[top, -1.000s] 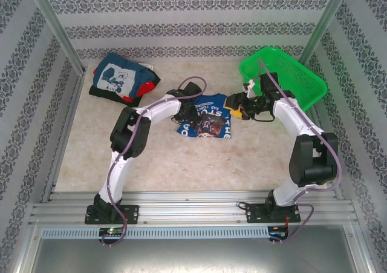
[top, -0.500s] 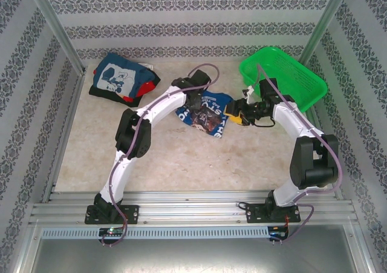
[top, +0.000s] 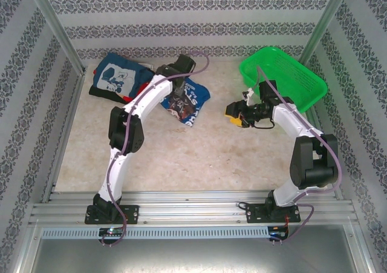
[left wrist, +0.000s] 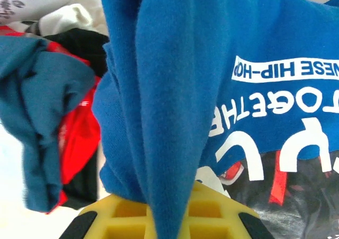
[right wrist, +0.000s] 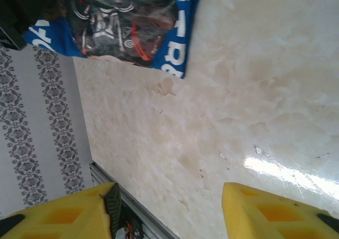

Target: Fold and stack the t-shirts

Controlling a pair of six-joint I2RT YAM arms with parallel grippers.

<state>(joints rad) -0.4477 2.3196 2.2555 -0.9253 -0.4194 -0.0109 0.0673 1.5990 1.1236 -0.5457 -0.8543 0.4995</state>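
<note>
The step in hand looked like the stacking one. The left gripper (left wrist: 164, 218) was pressed together on a fold of the royal-blue t-shirt (top: 188, 101), which hung bunched from it toward the far left of the worktop (top: 181, 158), just beside the pile where the navy t-shirt (top: 118, 76) lay over red and black cloth. The right gripper (top: 236, 112) stood spread and empty above bare worktop, near the green basket (top: 290, 73). The next move probably called for carrying the blue shirt over the pile, lowering it flat, then letting go without dragging the navy one askew.
</note>
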